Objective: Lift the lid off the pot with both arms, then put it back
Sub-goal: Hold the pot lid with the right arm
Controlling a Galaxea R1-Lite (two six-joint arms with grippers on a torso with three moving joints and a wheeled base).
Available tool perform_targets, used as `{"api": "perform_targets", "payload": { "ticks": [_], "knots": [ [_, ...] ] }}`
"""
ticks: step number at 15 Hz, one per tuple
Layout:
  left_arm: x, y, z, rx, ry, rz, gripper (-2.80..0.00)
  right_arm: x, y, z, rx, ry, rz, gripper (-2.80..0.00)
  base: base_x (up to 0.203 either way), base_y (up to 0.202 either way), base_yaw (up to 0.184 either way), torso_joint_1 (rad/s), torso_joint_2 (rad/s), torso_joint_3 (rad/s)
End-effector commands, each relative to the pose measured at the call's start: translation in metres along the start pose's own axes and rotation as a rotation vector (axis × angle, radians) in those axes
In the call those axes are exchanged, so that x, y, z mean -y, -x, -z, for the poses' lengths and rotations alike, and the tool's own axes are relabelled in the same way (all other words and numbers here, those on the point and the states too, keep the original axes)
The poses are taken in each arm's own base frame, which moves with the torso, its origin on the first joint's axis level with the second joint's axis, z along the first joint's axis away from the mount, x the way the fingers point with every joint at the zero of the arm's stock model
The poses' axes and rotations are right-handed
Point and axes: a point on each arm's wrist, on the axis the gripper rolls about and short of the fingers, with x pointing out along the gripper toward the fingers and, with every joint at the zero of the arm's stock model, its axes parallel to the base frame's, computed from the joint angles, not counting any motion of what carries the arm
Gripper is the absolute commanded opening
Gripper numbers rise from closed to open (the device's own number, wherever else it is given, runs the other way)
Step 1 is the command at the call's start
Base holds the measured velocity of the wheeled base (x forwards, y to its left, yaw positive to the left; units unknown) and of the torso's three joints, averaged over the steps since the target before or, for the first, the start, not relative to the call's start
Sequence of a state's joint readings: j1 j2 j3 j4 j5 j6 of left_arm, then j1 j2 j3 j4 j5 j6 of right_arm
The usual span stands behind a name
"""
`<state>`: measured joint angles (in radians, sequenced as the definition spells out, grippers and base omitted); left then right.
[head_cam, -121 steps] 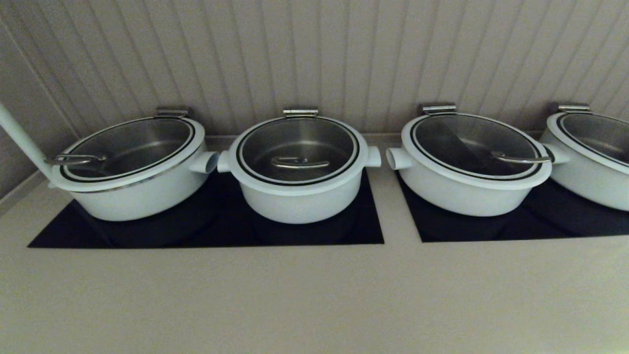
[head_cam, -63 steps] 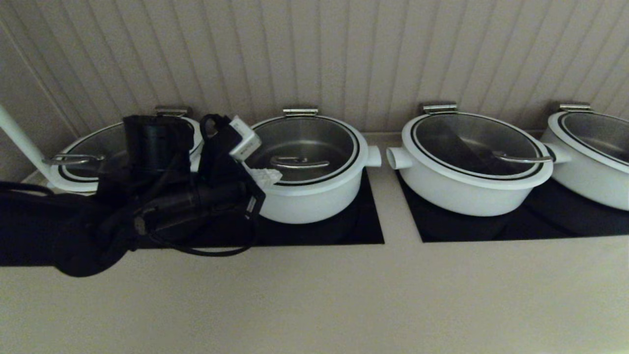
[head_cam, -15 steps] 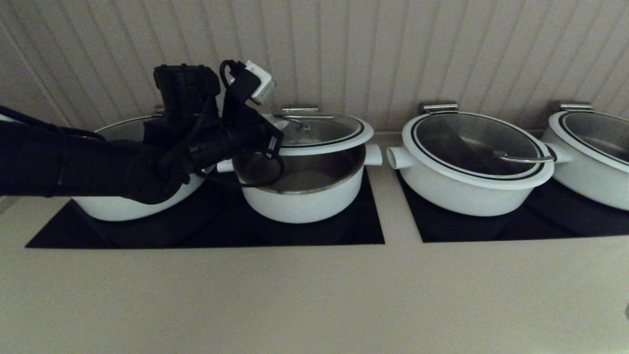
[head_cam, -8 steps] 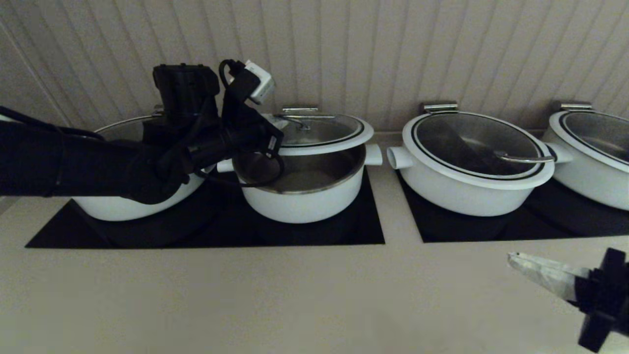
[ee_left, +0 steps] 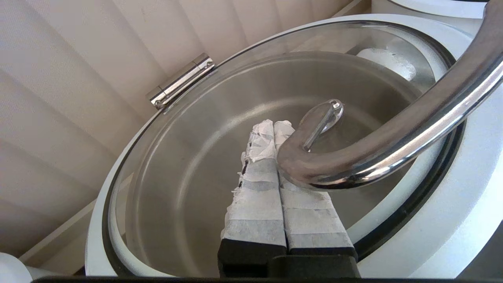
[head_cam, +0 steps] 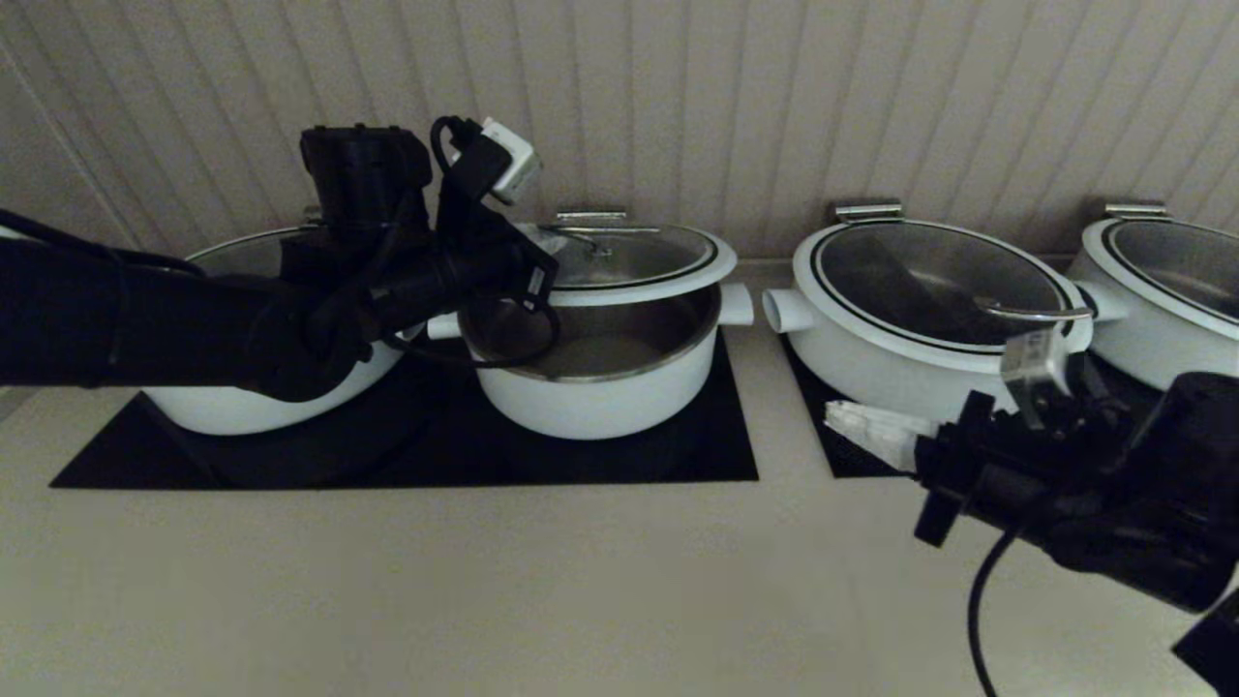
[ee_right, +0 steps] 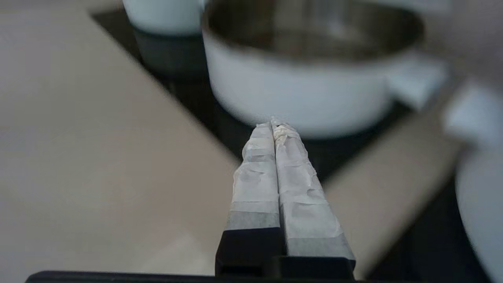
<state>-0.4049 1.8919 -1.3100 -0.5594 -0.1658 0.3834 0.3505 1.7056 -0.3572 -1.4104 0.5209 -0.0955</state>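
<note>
The lid (head_cam: 647, 254) hangs raised with its front edge tilted up above the open pot (head_cam: 595, 392), its back edge near the steel hinge by the wall. My left gripper (head_cam: 554, 240) is shut, its taped fingers (ee_left: 255, 188) slid under the lid's curved steel handle (ee_left: 393, 145) so the bar rests on them. The pot's steel inside shows through the glass (ee_left: 196, 165). My right gripper (head_cam: 831, 414) is shut and empty, low over the counter to the right of the pot, pointing at it. In the right wrist view its tips (ee_right: 275, 122) lie well short of the pot's white wall (ee_right: 298, 94).
A wide lidded pot (head_cam: 232, 411) stands left of the pot, partly behind my left arm. Another wide lidded pot (head_cam: 920, 378) stands right, just behind my right wrist, and one more (head_cam: 1162, 319) at far right. Black cooktop panels (head_cam: 600, 463) lie under them; beige counter (head_cam: 484, 581) in front.
My right arm has come in from the lower right and moved left and up toward the pot. My left arm holds the raised lid still.
</note>
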Motion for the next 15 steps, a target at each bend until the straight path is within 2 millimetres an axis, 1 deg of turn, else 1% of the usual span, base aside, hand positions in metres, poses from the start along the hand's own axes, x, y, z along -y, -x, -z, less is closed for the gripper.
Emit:
{"api": "perform_targets", "payload": {
  "ticks": [1,2,5,10,15],
  "knots": [
    [0.0,0.001,-0.001,0.005,-0.001,-0.002,-2.8,0.009,-0.031,0.012,0.01,-0.006,-0.025,-2.8,0.0,0.0,0.0,0.0,0.0,0.0],
    [0.0,0.0,-0.001,0.004,-0.001,-0.002,-2.8,0.012,-0.038,0.012,0.022,-0.002,-0.026,-2.8,0.0,0.0,0.0,0.0,0.0,0.0],
    [0.0,0.0,-0.001,0.005,0.001,-0.002,-2.8,0.016,-0.049,0.02,0.014,-0.008,-0.031,-2.8,0.0,0.0,0.0,0.0,0.0,0.0],
    [0.001,0.002,0.001,0.0,0.002,0.0,-2.8,0.031,-0.076,0.016,0.087,0.012,-0.022,-2.8,0.0,0.0,0.0,0.0,0.0,0.0],
    [0.001,0.001,0.002,-0.003,0.002,0.001,-2.8,0.043,-0.097,0.016,0.128,0.032,0.012,-2.8,0.0,0.0,0.0,0.0,0.0,0.0]
  ]
}}
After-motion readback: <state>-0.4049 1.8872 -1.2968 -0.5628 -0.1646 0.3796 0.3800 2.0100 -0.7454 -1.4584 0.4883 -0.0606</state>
